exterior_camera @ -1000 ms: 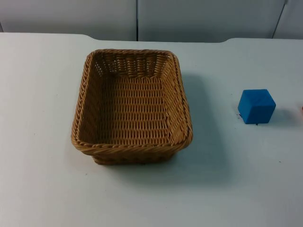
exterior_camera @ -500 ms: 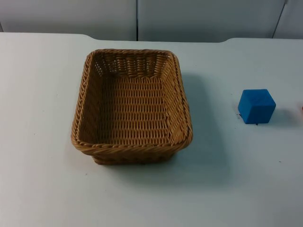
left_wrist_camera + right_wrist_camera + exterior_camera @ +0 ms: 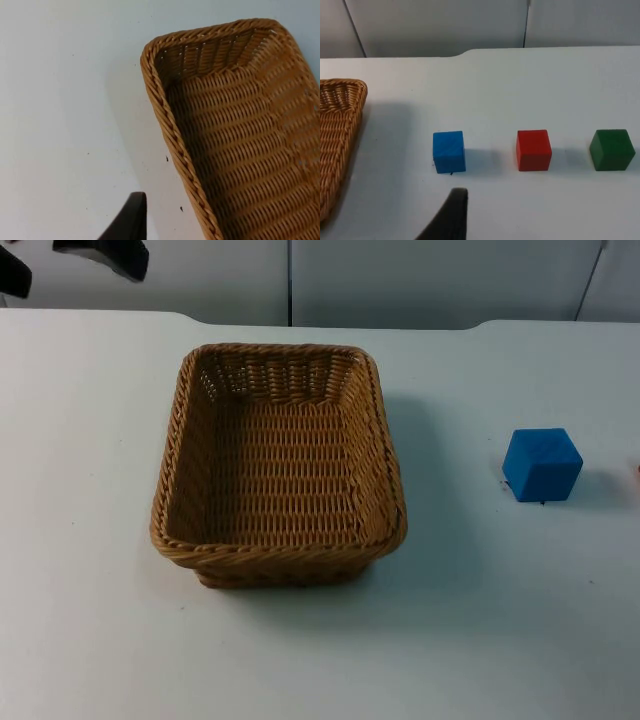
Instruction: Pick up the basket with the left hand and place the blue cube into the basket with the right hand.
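Both arms are only starting: my left gripper (image 3: pixel 72 260), fingers spread, hangs beyond the basket's (image 3: pixel 280 465) far-left corner to take its rim, while my right gripper, its fingers' state untellable, faces the blue cube (image 3: pixel 541 464), which sits well apart from the basket on the surface (image 3: pixel 90 640).

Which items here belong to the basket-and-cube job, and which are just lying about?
Job: basket, empty on the table; blue cube, to its right; left gripper, at the far left corner.
Lying about: red cube, green cube, in line beside the blue one.

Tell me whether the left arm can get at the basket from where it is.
Probably yes. The left gripper hangs at the table's far left corner, the basket sits empty, and bare table lies between them.
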